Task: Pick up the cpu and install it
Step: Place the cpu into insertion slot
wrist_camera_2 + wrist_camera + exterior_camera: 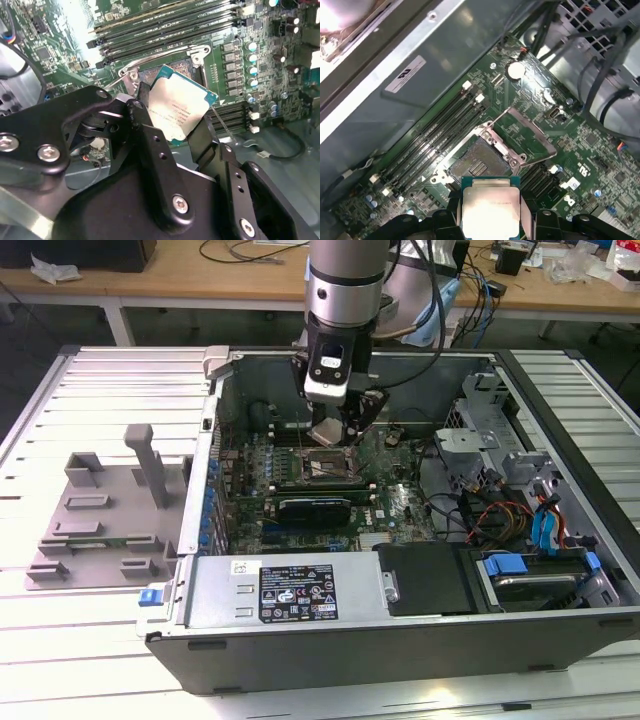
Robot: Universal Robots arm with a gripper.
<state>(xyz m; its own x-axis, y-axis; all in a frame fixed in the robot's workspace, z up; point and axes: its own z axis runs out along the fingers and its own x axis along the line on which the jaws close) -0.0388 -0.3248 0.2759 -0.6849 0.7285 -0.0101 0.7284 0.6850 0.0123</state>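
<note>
So the silver-and-black robot arm (pixel 345 280) drops straight down in the exterior view, wrist upright, with its black two-finger gripper (pixel 336 428) pointing down. In both wrist views the black fingers (pixel 152 140) (pixel 452 212) are pinched in on opposite edges of the flat square silvery-grey cpu (pixel 491 205), gripping it between them.

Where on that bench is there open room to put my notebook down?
The slatted table is bare on the near and far sides of the grey fixture, at the exterior view's left, and right of the computer case. Inside the case it is crowded: motherboard, cables, and the jaws holding the cpu over the socket.
</note>
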